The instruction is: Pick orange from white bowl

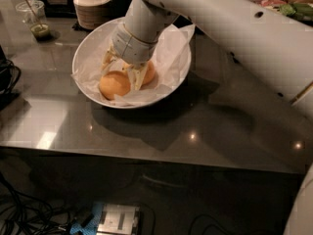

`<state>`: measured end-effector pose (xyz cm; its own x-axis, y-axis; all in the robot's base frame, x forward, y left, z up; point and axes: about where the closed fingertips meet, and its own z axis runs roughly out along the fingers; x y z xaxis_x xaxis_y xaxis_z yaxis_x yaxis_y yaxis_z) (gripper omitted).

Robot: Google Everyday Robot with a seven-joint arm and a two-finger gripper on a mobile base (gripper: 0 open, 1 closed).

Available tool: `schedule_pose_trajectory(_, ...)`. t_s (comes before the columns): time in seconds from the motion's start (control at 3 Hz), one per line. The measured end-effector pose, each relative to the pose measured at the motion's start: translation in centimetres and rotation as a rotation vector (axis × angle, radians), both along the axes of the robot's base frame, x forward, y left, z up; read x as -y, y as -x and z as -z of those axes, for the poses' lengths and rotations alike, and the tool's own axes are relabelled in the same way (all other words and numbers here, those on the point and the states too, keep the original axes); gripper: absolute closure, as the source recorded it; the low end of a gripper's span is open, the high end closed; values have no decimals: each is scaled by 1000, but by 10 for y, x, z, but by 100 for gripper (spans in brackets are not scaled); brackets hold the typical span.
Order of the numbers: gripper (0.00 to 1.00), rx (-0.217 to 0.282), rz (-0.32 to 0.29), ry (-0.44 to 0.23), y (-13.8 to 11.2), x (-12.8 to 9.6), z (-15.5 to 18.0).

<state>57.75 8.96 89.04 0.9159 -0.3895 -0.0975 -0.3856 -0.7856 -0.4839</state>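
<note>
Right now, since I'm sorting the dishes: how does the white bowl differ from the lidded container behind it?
The white bowl is wide, shallow and open; the container is small, ribbed and lidded. The bowl is glossy white, the container beige. The bowl holds paper, an orange and the gripper, reaching down into it; the container stands apart from it. Both are round and stand on the dark table.

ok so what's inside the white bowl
Crumpled white paper lines the white bowl, with an orange on it. The gripper is down in the bowl beside it, hiding most of a second orange-coloured thing and the paper underneath.
</note>
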Motion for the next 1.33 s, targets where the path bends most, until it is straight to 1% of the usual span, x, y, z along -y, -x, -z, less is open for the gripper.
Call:
schedule_pose_trajectory(1.0,21,-31,12,-5,-5,-3,6)
schedule_pose_trajectory(1.33,1,-63,25,19,-10,-7,19)
